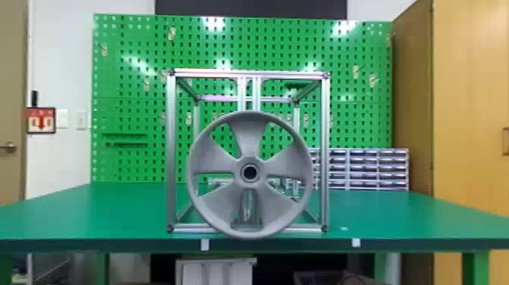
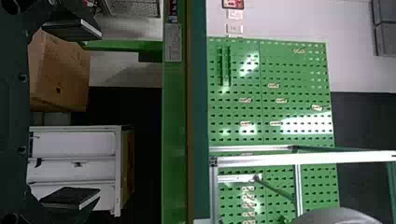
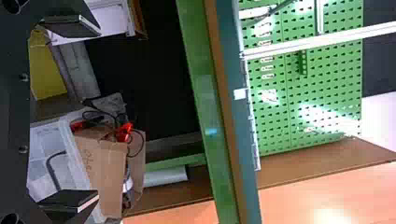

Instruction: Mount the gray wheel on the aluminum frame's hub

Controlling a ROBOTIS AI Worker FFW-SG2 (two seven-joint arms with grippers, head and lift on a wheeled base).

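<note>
Gray wheel (image 1: 212, 163): upright at the front of the aluminum frame (image 1: 171, 151), overlapping its bottom rail (image 1: 193, 228); I cannot tell whether it is seated on the hub or merely standing there.
Center bore (image 1: 250, 173): dark inside a bright ring, below the middle uprights (image 1: 241, 93). If the wheel is unseated, a small misalignment here could jam it on the axle, my likeliest fault.
Left gripper (image 2: 99, 112): fingers spread, nothing between them, in front of the table.
Right gripper (image 3: 98, 113): likewise spread, holding nothing.
Green table (image 1: 94, 212): its front edge lies ahead of both grippers. If I raise them too close in, I judge a finger could catch under it.
Wheel rim (image 1: 193, 151): no finger touches it. If it is loose, a one-sided push could tip or roll it; I would want contact from both sides together.
Frame: no fixing that I can make out. A hard push at the wheel might slide it back and spoil my alignment.
</note>
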